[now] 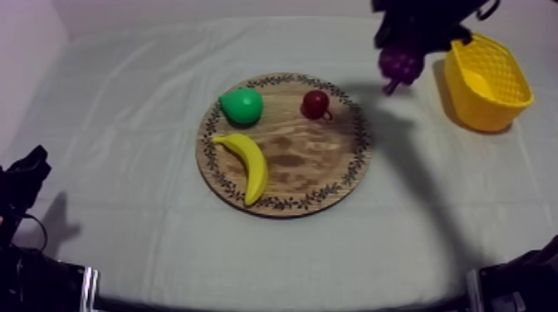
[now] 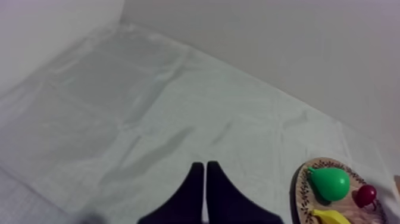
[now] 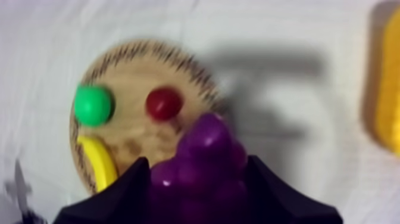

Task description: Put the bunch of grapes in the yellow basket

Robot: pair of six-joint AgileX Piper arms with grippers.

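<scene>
Cloth (image 1: 124, 124), yellow basket (image 1: 488, 114), grapes (image 1: 399, 65) aloft nearby.

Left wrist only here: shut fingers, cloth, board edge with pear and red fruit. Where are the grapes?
Observer: Off the board. The right fingers are shut on the grapes.
Operator: Over the basket yet?
Observer: No. In the top view they hang above the cloth, between board and basket, close beside the basket.
Operator: Anything in the basket?
Observer: What shows of its inside looks like bare yellow.
</scene>
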